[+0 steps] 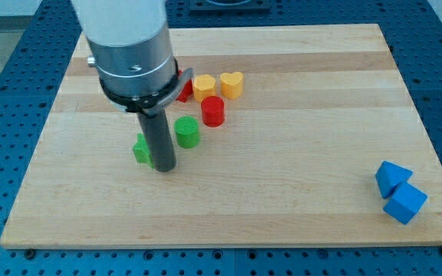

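We have no gripper to open or close, and nothing is held: our arm ends in a straight dark rod, and my tip (pixel 164 168) rests on the wooden board (pixel 282 184) in the view's left half.

Pressed against the tip on the view's left is a green block (pixel 141 149); the rod hides part of it, so we cannot tell its shape. Just to the tip's upper right, near but apart from the rod, stands a green cylinder (pixel 187 131). Further up and right of that is a red cylinder (pixel 212 111), close beside the green one.

Above the red cylinder sit two yellow blocks side by side: a yellow hexagon (pixel 203 87) nearer us and a yellow heart (pixel 232 84) on its right, the two close together. A second red block (pixel 184 92) peeks out to the left of the hexagon, mostly hidden behind our arm's grey collar (pixel 135 65), so its shape is unclear.

Well apart from the tip, far to the view's right and a little lower, two blue blocks lie touching near the board's right edge: an upper blue block (pixel 392 178) and a lower blue block (pixel 405 202).

The board lies on a blue perforated table (pixel 6 84).
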`<state>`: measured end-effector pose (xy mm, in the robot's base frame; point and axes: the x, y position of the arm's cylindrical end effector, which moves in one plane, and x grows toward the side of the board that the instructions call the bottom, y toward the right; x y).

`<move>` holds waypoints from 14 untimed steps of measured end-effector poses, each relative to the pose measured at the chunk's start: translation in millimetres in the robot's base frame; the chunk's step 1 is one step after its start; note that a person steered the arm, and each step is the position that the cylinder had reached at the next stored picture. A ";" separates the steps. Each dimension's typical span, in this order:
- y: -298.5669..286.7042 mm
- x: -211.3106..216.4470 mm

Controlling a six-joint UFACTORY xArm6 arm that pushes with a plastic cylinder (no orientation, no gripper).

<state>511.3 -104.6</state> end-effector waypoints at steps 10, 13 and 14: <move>157.1 -22.7; 17.5 32.2; -31.7 37.6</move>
<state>548.9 -136.3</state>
